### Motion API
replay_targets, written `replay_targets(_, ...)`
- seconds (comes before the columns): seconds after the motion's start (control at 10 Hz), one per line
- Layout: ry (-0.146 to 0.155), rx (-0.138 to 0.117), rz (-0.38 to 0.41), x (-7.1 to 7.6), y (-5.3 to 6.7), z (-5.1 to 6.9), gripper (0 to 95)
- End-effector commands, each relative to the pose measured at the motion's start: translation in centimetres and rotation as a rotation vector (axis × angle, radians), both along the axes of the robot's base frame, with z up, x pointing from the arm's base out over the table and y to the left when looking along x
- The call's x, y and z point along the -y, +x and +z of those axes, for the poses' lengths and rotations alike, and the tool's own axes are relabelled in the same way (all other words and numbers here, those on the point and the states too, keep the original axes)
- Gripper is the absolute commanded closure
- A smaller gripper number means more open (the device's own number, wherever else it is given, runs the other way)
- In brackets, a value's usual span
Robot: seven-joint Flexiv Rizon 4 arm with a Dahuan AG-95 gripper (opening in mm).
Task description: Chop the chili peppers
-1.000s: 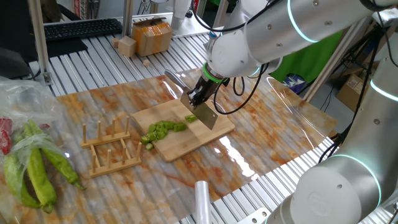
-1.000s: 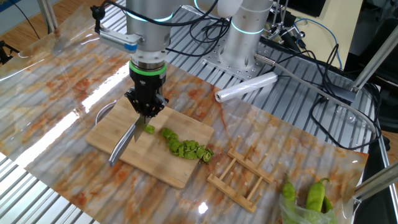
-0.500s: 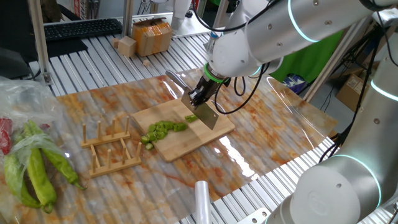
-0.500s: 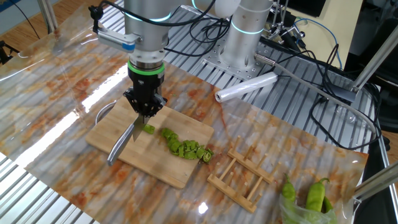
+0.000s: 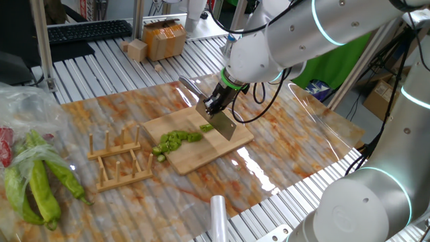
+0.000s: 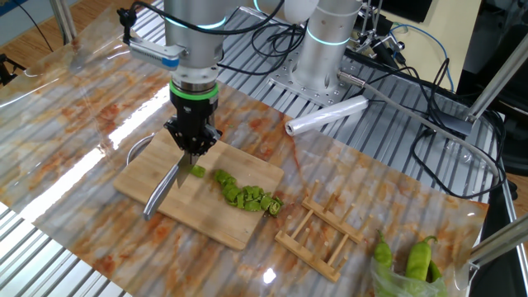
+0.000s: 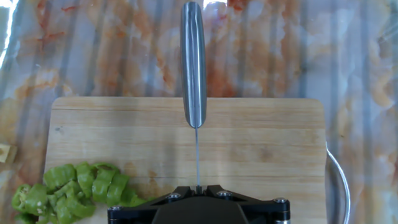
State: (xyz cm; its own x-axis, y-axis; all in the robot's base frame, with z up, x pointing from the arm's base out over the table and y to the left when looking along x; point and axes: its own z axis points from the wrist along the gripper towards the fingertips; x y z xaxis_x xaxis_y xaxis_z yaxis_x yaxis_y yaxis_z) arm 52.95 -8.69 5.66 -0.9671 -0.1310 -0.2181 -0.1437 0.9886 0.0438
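Note:
The chili peppers lie as a heap of bright-green chunks point(image 5: 176, 140) point(image 6: 245, 196) point(image 7: 74, 190) at one end of the wooden cutting board point(image 5: 201, 149) point(image 6: 210, 216) point(image 7: 261, 143). One loose chunk point(image 5: 206, 128) point(image 6: 199, 172) sits right beside the blade. My gripper point(image 5: 216, 104) point(image 6: 191, 148) point(image 7: 197, 188) is shut on a steel knife point(image 5: 225, 126) point(image 6: 162, 191) point(image 7: 193, 62). It holds the blade by its spine, edge down over the board, next to the loose chunk. In the hand view the knife shows edge-on, its handle reaching past the board's far edge.
A wooden rack point(image 5: 117, 158) point(image 6: 318, 233) stands beside the board. Large uncut green peppers point(image 5: 37, 188) point(image 6: 408, 260) lie in a plastic bag. A roll of film point(image 5: 218, 215) point(image 6: 326, 115), a cardboard box point(image 5: 164, 39) and a curved metal rim point(image 7: 339, 186) are nearby.
The gripper with the knife shifted very slightly a second ago and is now moving slowly. The chili chunks have not moved.

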Motion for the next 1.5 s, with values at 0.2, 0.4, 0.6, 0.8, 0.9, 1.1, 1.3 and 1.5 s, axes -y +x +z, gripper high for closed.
replay_targets(0.2, 0.019, 0.041, -0.008, -0.4, -0.1, -3.2, 95.0)
replay_targets(0.4, 0.013, 0.038, -0.012, -0.5, 0.0, -2.5, 95.0)
replay_targets(0.6, 0.001, 0.027, -0.01, -0.4, 0.3, -2.2, 95.0)
replay_targets(0.8, 0.017, 0.014, -0.018, -0.5, 0.1, -2.3, 95.0)
replay_targets(0.9, 0.02, 0.016, -0.022, -0.6, 0.1, -2.3, 95.0)
replay_targets(1.1, 0.02, 0.018, -0.03, -1.0, 0.2, -2.2, 95.0)
replay_targets(1.3, 0.019, 0.022, -0.034, -1.1, -0.2, -2.4, 95.0)
replay_targets(1.5, 0.011, 0.032, -0.04, -1.1, -0.6, -2.5, 95.0)
